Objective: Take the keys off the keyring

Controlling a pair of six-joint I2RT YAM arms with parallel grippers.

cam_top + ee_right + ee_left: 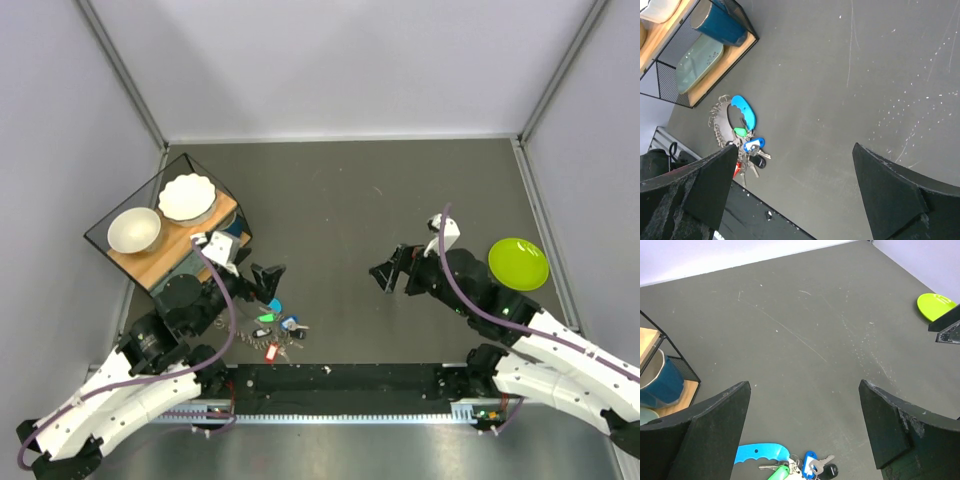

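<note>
The keys lie in a bunch on the dark table near the front edge, with green, blue, red and black heads and a cyan curved tag. In the left wrist view the bunch is at the bottom edge, below and behind my open, empty left gripper. The keyring is a thin loop among the heads, hard to make out. My left gripper hovers just behind the bunch. My right gripper is open and empty, well to the right. Its view shows the keys beside its left finger, with a small chain.
A wire rack with a bowl and a scalloped plate stands at the left, a blue cup on its lower shelf. A lime-green plate lies at the right. A black strip runs along the front edge.
</note>
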